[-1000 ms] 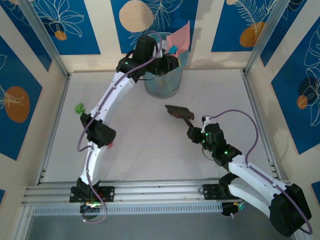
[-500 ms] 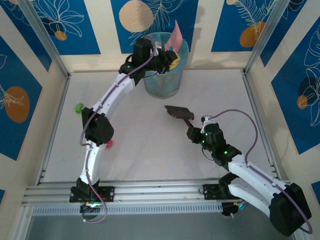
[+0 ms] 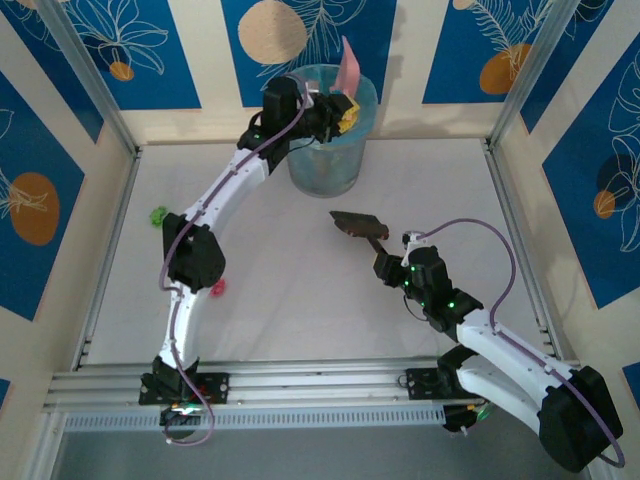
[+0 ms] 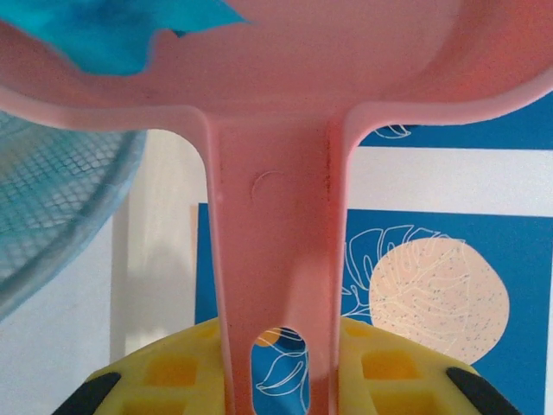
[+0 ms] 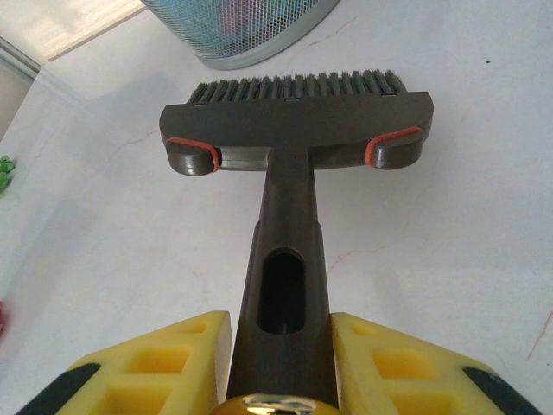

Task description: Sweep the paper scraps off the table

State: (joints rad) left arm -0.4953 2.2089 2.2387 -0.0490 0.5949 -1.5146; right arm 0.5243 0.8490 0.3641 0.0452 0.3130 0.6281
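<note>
The left gripper is clamped on the handle of the pink dustpan, yellow pads on either side of it. It holds the pan tipped up over the mesh bin at the far edge of the table. A cyan scrap lies in the pan above the gripper, so the emptying looks unfinished.

The right gripper is closed on the stem of the brush. The stem runs straight ahead of the gripper and the bristle head lies crosswise at its end, pointing toward the bin. Whether the bristles touch the table cannot be told.

Two paper scraps are left on the table, both off to the left of the right gripper. The red scrap sits left and slightly nearer the arm bases, just beside the left arm's elbow. The green scrap sits further left, well apart from the brush and close to the table's left rim. In the right wrist view both scraps sit at the left edge, so neither lies ahead of the brush.

The red scrap is closer to the right gripper than to the left one. The next sweep would probably need the brush swung left, with its head across the line toward the scraps. The pan would have to come down from the bin to meet them
</note>
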